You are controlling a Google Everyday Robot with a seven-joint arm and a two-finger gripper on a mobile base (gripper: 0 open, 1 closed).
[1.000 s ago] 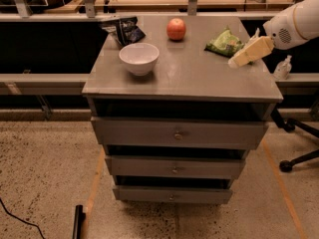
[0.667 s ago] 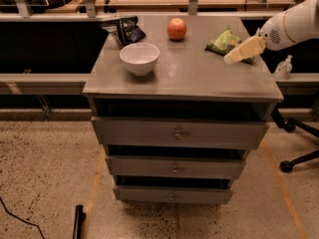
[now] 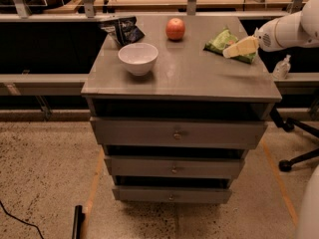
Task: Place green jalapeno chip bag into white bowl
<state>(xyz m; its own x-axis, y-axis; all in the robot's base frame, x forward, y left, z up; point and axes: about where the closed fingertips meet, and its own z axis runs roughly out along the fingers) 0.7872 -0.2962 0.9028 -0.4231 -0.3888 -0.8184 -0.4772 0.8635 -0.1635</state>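
The green jalapeno chip bag [image 3: 221, 40] lies crinkled on the drawer unit's top at the back right. The white bowl [image 3: 138, 58] stands upright and empty at the left middle of the top, well apart from the bag. My gripper [image 3: 236, 49], pale yellow on a white arm coming in from the right, sits right over the bag's right part and hides some of it. I cannot tell whether it touches the bag.
A red apple [image 3: 175, 29] sits at the back centre and a dark snack bag [image 3: 124, 30] at the back left. The grey drawer unit [image 3: 179, 83] has three drawers. A sanitizer bottle [image 3: 282, 67] and a chair base [image 3: 296, 158] are to the right.
My gripper has moved a little left and down, from the bag's right edge to over the bag. The bag, bowl and apple have not moved.
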